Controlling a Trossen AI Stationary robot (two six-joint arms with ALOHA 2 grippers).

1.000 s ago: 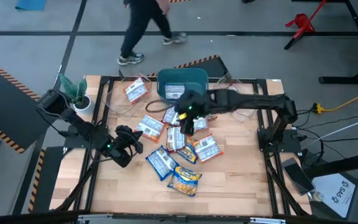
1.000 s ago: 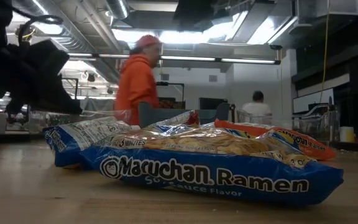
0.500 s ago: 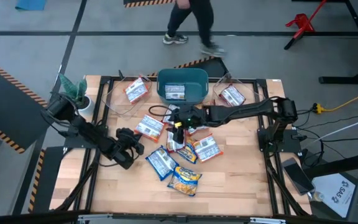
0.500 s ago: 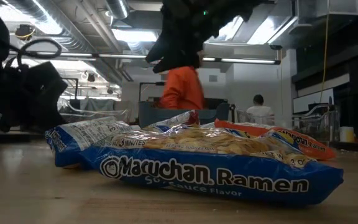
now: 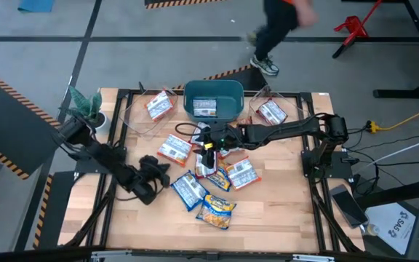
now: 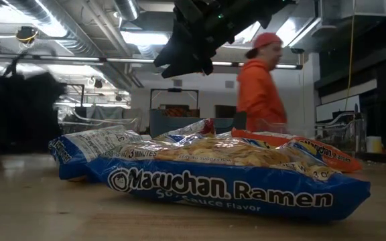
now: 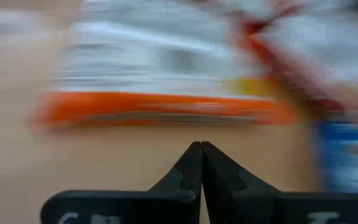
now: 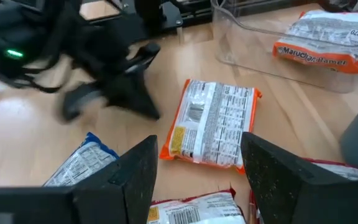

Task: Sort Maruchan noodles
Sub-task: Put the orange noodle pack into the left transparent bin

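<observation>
Step judged: reach toward loose pile of noodle packets (image 5: 209, 178), nothing picked yet.

Right gripper (image 5: 208, 148) seen hovering above pile, fingers (image 8: 277, 180) spread apart, nothing held between them. Orange-white packet (image 8: 211, 122) lay flat just ahead of it; another orange packet (image 8: 324, 43) farther off inside clear container (image 8: 247, 43).

Left gripper (image 5: 153, 175) held low at pile's edge, jaws pressed together, empty; orange-edged packet (image 7: 160, 81) close in front.

Next move judged: right gripper lowered over one packet, closed across its short width, then carried to matching container.
</observation>
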